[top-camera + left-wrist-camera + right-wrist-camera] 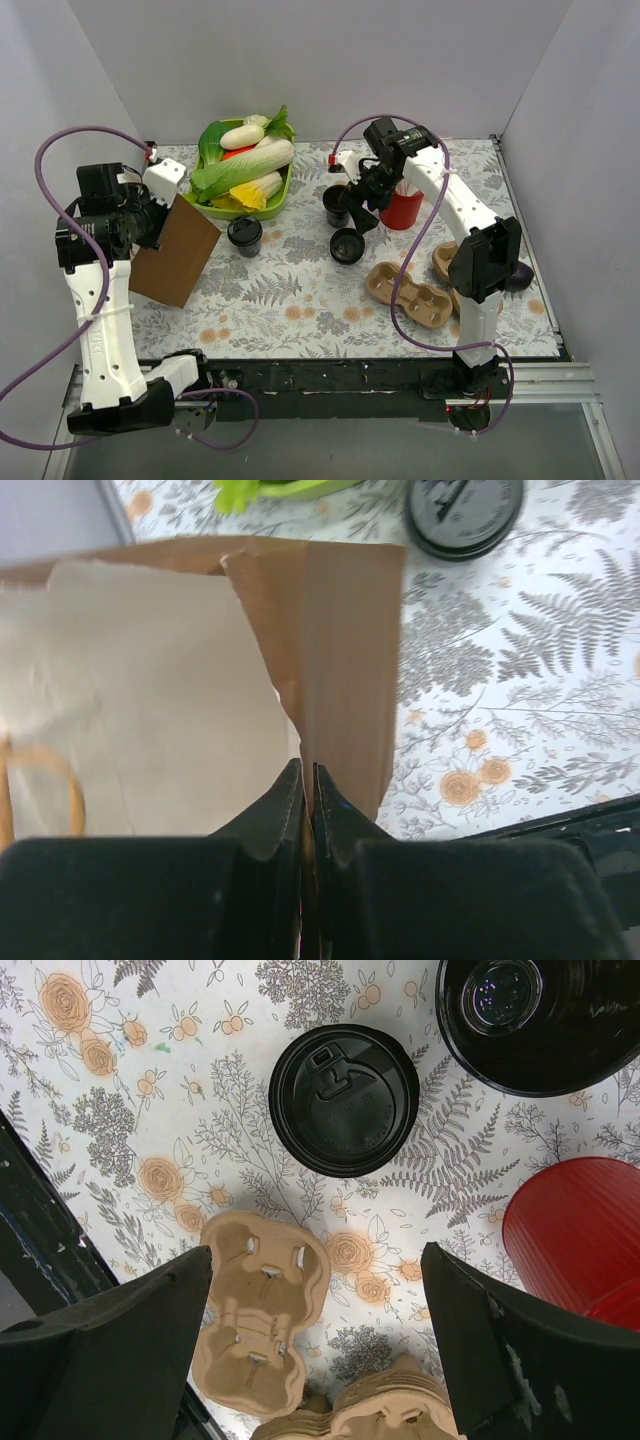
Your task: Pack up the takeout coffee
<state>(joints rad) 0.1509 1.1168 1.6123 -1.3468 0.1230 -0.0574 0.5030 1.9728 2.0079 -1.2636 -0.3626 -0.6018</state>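
Note:
One takeout coffee (245,235), a black cup with a black sip lid, stands just right of a brown paper bag (175,255); the left wrist view shows its lid (465,510) beyond the bag (340,660). My left gripper (163,218) is shut on the bag's upper edge (308,772). A loose black sip lid lies mid-table and shows straight below the right wrist camera (343,1100). My right gripper (358,205) hangs above it, wide open (318,1260) and holding nothing.
An open black cup (540,1020) and a red cup (403,208) stand behind the loose black lid. Tan pulp carriers (408,293) lie at the near right. A green tray (287,185) of vegetables sits at the back. Walls close in the left and right sides.

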